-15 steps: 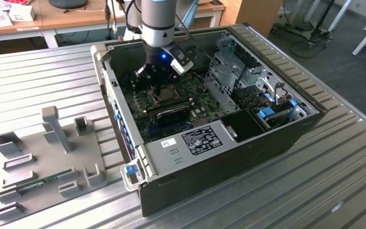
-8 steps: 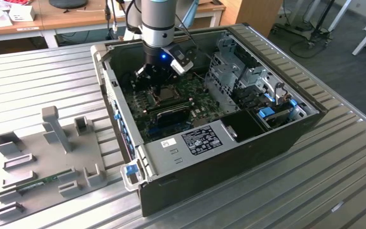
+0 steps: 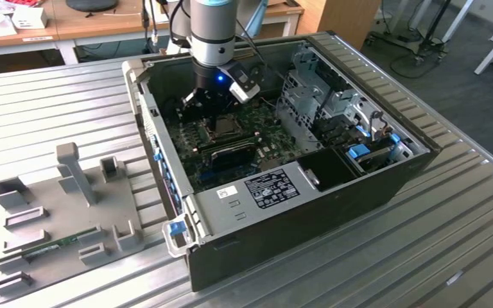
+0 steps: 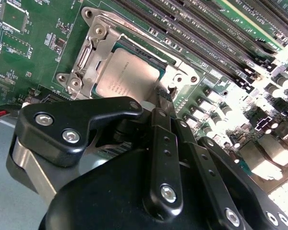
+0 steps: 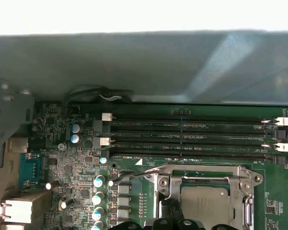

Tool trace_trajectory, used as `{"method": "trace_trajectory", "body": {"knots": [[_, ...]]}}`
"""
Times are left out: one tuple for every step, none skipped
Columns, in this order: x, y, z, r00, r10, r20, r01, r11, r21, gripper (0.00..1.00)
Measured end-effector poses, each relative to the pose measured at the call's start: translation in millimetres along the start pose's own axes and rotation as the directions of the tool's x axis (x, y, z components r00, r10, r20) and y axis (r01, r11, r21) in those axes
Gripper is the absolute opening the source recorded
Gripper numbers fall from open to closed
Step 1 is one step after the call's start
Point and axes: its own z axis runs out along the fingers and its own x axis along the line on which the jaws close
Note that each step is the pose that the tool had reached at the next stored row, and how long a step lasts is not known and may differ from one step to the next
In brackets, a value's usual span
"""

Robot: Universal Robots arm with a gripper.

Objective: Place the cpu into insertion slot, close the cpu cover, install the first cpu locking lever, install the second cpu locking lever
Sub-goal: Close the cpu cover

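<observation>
On the slatted metal tabletop [image 3: 452, 212] an open dark-grey computer case [image 3: 315, 237] is laid. Inside it, a green motherboard [image 4: 29, 57] is spread beneath the black fingers [image 4: 164, 129], which are drawn together. Just beyond their tips, the thin silvery cpu cover [image 4: 93, 52] is folded down over the grey square cpu [image 4: 127, 79], seated in the dark insertion slot [image 4: 144, 53].

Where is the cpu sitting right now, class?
In the second wrist view the cpu lies flat on the green motherboard, framed by the cpu cover, beside the long black memory slots.
</observation>
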Motion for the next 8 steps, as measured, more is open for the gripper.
{"method": "trace_trajectory", "body": {"knots": [[0.0,0.0,0.0,1.0,0.0,0.0,0.0,1.0,0.0,0.11],[0.0,0.0,0.0,1.0,0.0,0.0,0.0,1.0,0.0,0.11],[0.0,0.0,0.1,1.0,0.0,0.0,0.0,1.0,-0.0001,0.11],[0.0,0.1,0.6,1.0,0.0,0.0003,0.0,1.0,-0.0005,0.11],[-0.1,0.1,1.1,1.0,0.0,0.0003,0.0,1.0,-0.0005,0.11],[0.0,0.0,1.7,1.0,0.0,0.0002,0.0,1.0,-0.0003,0.11],[0.0,0.0,2.1,1.0,0.0,0.0001,0.0,1.0,-0.0002,0.11],[0.0,0.0,2.2,1.0,0.0,0.0,0.0,1.0,-0.0001,0.11]]}}
